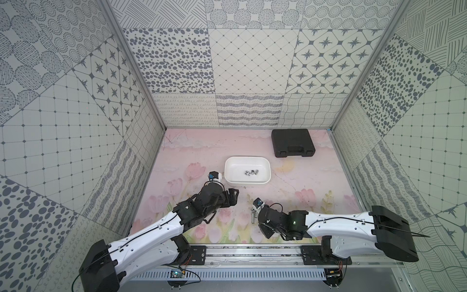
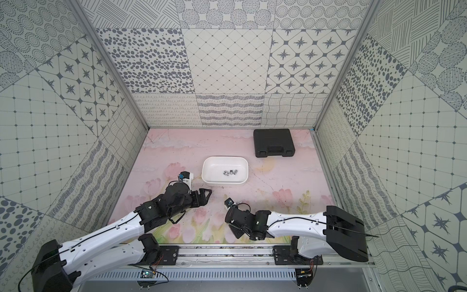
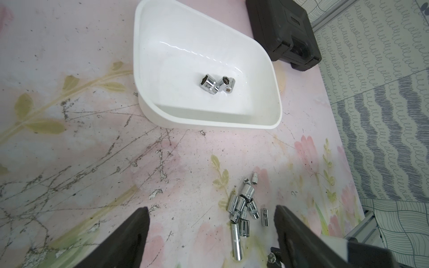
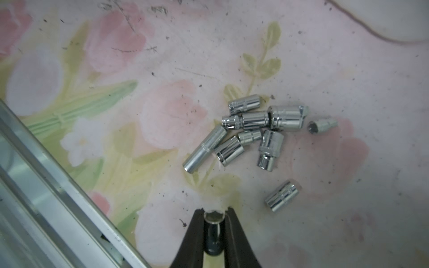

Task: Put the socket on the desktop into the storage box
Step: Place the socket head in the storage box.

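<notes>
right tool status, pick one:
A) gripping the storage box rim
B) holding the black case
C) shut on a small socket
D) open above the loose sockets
C: in the right wrist view the right tool has its jaws closed against both sides of a small socket, while the pile of sockets lies loose beyond its tips.

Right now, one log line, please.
right fingers: shut on socket | left fingers: open, empty | box: few sockets inside | desk: pile waiting
</notes>
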You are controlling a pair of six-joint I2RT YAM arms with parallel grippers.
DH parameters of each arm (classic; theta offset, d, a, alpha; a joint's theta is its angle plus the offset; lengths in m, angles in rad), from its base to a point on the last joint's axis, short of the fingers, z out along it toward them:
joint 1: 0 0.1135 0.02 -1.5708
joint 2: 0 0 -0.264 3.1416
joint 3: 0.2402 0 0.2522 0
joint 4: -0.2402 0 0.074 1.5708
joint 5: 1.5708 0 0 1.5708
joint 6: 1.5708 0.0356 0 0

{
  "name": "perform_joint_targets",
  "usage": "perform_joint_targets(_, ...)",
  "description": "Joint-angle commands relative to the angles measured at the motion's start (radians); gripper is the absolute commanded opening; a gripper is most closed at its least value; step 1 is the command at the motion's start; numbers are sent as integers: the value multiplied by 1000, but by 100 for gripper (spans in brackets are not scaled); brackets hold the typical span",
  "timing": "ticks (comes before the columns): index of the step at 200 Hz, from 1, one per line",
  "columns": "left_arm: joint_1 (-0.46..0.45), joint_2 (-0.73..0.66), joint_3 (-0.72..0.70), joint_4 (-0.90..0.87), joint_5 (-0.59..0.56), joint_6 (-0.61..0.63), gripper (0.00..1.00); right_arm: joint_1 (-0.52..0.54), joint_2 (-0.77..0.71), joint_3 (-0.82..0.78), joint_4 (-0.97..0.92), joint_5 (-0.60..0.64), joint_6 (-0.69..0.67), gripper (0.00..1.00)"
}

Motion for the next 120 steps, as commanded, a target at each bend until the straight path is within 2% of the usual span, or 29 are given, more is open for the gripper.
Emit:
perform_joint_targets(1, 0, -63, -40, 28, -3, -53, 88, -7, -59, 102, 11, 51, -48, 6)
perform_joint_targets(14, 1, -75, -46, 35, 2, -56, 87, -50, -61, 161, 11, 39, -68, 5)
perform_joint_targets(42, 0, -69, -42, 39, 25, -67, 87, -221, 21, 308, 10, -54, -90, 4)
perform_joint_targets(79, -2, -21, -35, 62, 78, -72, 87, -421, 255, 506, 15, -190, -98, 4)
perform_joint_targets(120, -4, 37, -19, 58, 89, -56, 87, -549, 499, 657, 13, -240, -83, 7)
